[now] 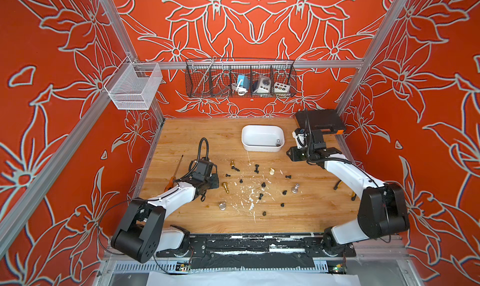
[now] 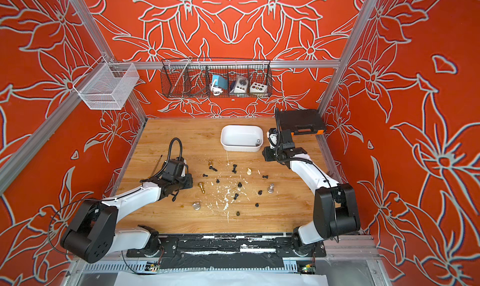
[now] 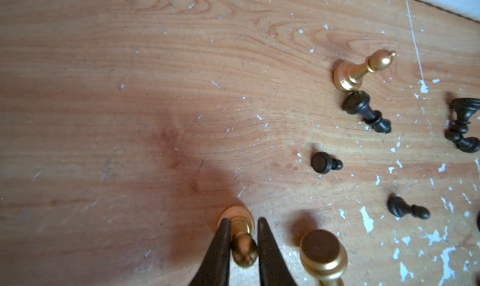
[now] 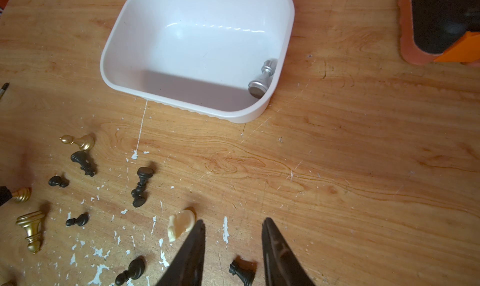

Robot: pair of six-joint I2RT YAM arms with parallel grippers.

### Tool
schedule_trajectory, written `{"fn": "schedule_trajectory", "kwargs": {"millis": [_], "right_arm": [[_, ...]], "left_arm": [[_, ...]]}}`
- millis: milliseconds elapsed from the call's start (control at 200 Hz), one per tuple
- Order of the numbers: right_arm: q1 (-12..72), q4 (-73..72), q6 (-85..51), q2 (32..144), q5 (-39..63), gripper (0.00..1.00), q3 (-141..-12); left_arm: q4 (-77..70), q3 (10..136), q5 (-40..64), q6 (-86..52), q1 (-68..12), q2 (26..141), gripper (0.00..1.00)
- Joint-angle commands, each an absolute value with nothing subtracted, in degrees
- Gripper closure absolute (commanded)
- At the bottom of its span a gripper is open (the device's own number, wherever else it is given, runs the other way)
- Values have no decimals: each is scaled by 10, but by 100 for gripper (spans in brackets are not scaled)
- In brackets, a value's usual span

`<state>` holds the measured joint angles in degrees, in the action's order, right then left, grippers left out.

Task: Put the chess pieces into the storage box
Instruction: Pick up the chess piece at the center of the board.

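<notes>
Two dark fingers of the left gripper squeeze a little gold piece that stands upright on the wooden table. One finger presses each side of its thin neck. The piece looks hard, smooth, round and very light, so I think it could slip out or roll away. The neck seems a good place to hold, because the head and the wide foot stop it from sliding. A bigger gold piece lies just beside the gripper and could get bumped on the way up. A black pawn and more black pieces lie farther out in front. The white storage box sits well away from this gripper, past all those pieces, with one silver piece inside. The right gripper hangs near the box with its fingers apart and nothing between them, close to a cream knight. It might be in the way. An orange-handled screwdriver lies beside the left arm, away from the pieces.
</notes>
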<state>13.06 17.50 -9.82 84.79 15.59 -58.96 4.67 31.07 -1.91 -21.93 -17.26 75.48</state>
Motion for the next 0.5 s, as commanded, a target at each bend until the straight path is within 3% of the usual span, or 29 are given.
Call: {"fn": "schedule_trajectory", "kwargs": {"millis": [0,495], "right_arm": [[124,165,-103,843,163,62,-581],[122,167,-108,835,171,63,-584]], "left_arm": [[35,324,-19,-222,-176,762,83],[58,369,0,-198,-176,736,90]]}}
